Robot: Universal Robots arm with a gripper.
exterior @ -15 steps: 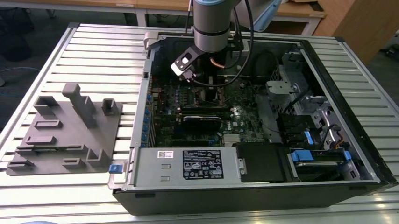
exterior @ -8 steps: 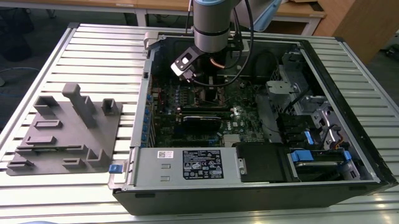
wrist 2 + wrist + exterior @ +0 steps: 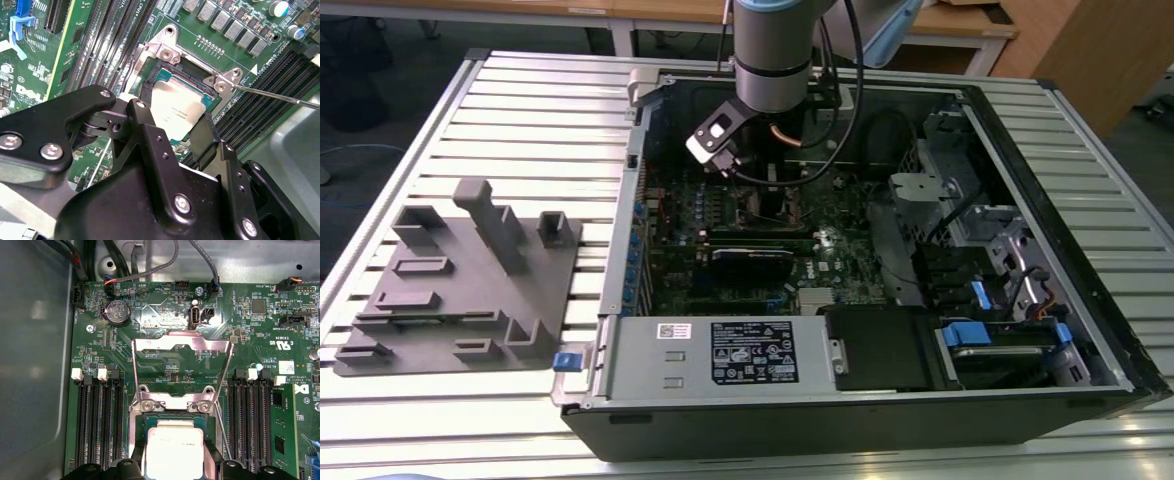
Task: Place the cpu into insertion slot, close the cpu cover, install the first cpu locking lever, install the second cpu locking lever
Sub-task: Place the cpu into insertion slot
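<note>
- Silver-grey arm (image 3: 771, 45) here: a round barrel with a dark band ringing it low down.
- Black cables (image 3: 854, 55) trail down its side.
- A small black-and-white box (image 3: 718, 140) sits at the wrist.
- The tool (image 3: 176, 131) is matte black, all chunky angular links.
- Bright silver screws (image 3: 182, 202) dot the links and pivots.

Observed arm (image 3: 767, 40) vertical at far side, gripper (image 3: 175, 122) pointing straight down, fingers (image 3: 150, 142) clamped on two opposite edges of cpu (image 3: 177, 107).

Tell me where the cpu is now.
In the first wrist view the cpu sits over the insertion slot, right at the gripper, with the open cpu cover raised beyond it.
</note>
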